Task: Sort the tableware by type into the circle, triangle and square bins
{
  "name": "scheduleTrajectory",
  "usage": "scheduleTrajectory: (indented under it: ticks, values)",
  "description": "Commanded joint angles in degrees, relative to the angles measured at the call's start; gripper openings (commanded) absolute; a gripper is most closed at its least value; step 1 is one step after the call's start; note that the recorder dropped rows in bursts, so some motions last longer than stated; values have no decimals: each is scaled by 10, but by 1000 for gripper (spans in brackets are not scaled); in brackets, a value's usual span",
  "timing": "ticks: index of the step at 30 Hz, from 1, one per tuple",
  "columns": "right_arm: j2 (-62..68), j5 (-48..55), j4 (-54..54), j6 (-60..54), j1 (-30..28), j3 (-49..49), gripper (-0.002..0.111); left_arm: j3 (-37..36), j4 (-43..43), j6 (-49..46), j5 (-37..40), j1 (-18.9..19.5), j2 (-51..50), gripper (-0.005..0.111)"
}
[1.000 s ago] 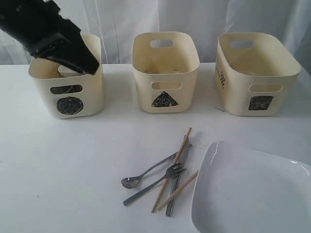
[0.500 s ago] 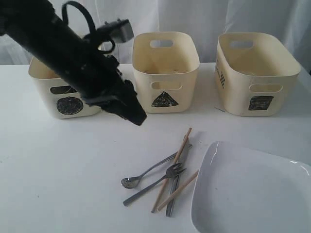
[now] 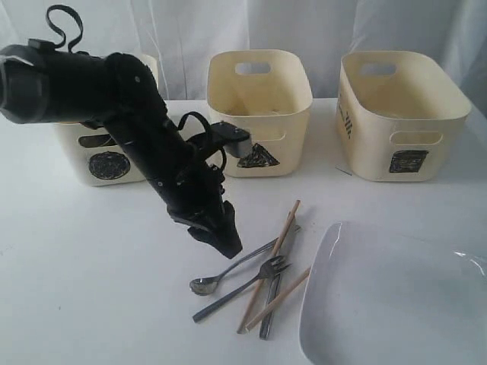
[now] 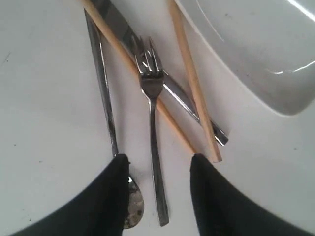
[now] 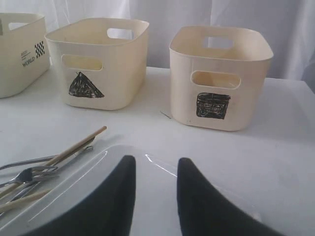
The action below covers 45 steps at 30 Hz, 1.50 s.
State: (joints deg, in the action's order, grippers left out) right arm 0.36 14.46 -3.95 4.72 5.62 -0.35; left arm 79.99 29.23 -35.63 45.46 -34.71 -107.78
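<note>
The steel spoon (image 3: 203,286), fork (image 3: 268,271), knife (image 3: 268,313) and wooden chopsticks (image 3: 275,258) lie crossed in a heap on the white table. My left gripper (image 3: 230,249) hangs open just above them. In the left wrist view its fingertips straddle the fork handle (image 4: 154,142), with the spoon bowl (image 4: 135,210) at one fingertip and a chopstick (image 4: 194,83) end by the other. My right gripper (image 5: 155,164) is open with nothing in it, over the large white plate (image 5: 83,174). The circle (image 3: 110,165), triangle (image 3: 259,114) and square (image 3: 403,114) bins stand in a row behind.
The plate (image 3: 396,300) fills the front right corner beside the cutlery. The left arm's black body crosses in front of the circle bin and hides its inside. Bare table lies left of the cutlery. A white curtain hangs behind the bins.
My left arm has swung from above the circle bin down and to the right, ending over the cutlery heap. The cutlery, plate and bins have not moved.
</note>
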Motion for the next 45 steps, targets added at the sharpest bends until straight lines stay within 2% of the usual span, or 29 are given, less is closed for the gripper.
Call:
scheduleTrajectory:
  ticks: [1,25,34,45]
  values:
    - [-4,-4,-3,1,-5,3,29,19,-3,-6,10,-3,-17,46]
    - [-4,-4,-3,1,-5,3,29,35,-29,-27,-25,-15,-96,46]
    - [-4,-4,-3,1,-5,3,29,35,-76,-29,-62,-15,-97,46]
    - [-4,-4,-3,1,-5,3,29,35,-68,-28,-59,-16,-97,46]
